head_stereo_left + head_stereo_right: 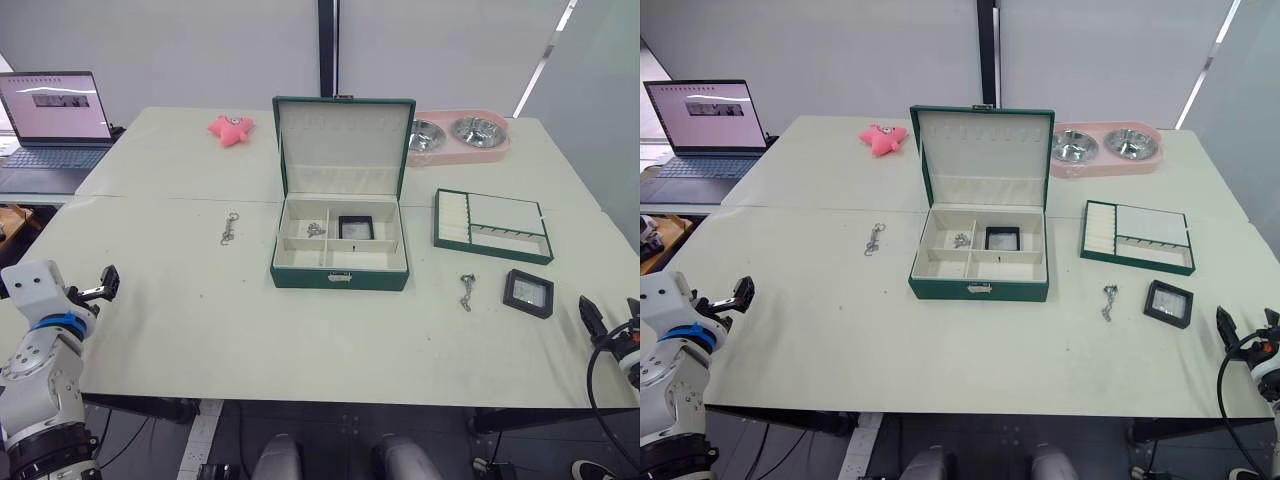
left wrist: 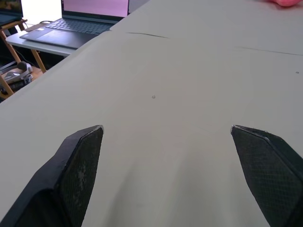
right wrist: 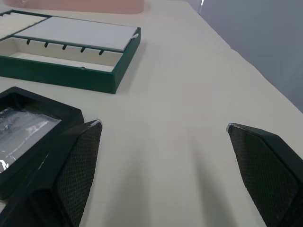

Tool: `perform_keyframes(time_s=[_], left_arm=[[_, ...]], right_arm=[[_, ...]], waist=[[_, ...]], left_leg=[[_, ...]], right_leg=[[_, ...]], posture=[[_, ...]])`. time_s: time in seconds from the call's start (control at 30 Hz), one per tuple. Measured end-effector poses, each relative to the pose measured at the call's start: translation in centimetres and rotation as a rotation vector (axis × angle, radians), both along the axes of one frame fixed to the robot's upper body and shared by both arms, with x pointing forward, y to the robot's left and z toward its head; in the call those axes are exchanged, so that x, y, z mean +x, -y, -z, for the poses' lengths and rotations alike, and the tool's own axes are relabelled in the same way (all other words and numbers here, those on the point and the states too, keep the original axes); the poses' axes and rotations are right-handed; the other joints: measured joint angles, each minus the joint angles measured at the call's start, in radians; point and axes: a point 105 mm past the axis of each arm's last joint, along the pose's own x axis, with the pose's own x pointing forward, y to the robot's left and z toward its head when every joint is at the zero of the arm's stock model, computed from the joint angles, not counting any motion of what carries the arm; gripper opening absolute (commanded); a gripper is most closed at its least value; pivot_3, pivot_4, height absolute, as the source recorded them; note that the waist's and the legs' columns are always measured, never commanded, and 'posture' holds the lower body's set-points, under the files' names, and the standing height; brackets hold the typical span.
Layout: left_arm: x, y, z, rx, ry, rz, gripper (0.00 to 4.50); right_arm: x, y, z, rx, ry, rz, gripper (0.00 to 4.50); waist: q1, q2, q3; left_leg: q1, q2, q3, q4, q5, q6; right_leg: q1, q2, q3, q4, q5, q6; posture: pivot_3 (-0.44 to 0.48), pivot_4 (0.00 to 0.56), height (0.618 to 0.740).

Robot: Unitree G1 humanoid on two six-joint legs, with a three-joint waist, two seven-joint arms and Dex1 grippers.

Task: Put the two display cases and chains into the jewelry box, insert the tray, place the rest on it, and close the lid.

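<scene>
On the pale table, the dark green rectangular jewelry box lies long axis crosswise, upright lid at the far side, clasp facing the robot. Both grippers, left and right, hover spread wide; a square black display case sits near the right one

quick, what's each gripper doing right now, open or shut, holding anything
Left gripper: open, holding nothing, over bare table.
Right gripper: open, holding nothing, beside the display case.

matt pale table; shiny metal chain — glossy window on the display case; textured black fingers
</scene>
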Motion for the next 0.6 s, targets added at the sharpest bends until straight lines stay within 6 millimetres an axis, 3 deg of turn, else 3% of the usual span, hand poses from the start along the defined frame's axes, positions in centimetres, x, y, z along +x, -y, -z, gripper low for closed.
perform_keyframes(time_s=[0.17, 0.27, 0.37, 0.6], left_arm=[[1.2, 0.9, -0.9, 0.004, 0.029, 0.032, 4.46], [2.1, 2.1, -1.0, -0.006, 0.040, 0.062, 4.46], [3.1, 3.6, -0.9, -0.022, 0.049, 0.095, 4.46], [5.4, 7.6, -1.5, -0.038, 0.065, 0.188, 4.46]], right_arm=[[0.3, -0.7, -0.9, 0.001, 0.023, -0.035, 4.50], [1.0, -2.4, -2.2, 0.001, 0.043, -0.117, 4.50], [2.0, -6.1, -3.9, -0.015, 0.024, -0.297, 4.50], [3.8, -17.8, -8.8, -0.023, 0.038, -0.777, 4.50]], waist=[[0.002, 0.000, 0.000], [-0.001, 0.001, 0.000], [-0.002, 0.001, -0.001], [0.002, 0.000, -0.001]], left_leg=[[0.000, 0.000, 0.000, 0.000, 0.000, 0.000], [0.000, 0.000, 0.000, 0.000, 0.000, 0.000], [0.000, 0.000, -0.001, 0.000, 0.000, 0.000], [-0.001, 0.000, -0.002, 0.001, 0.000, 0.000]], right_leg=[[0.000, 0.000, 0.000, 0.000, 0.000, 0.000], [0.000, 0.000, 0.000, 0.000, 0.000, 0.000], [0.000, 0.000, 0.000, 0.001, 0.000, 0.000], [0.000, 0.000, -0.001, 0.001, 0.000, 0.000]], posture=[[0.000, 0.150, 0.740], [0.000, 0.150, 0.740], [0.000, 0.150, 0.740], [0.000, 0.150, 0.740]])
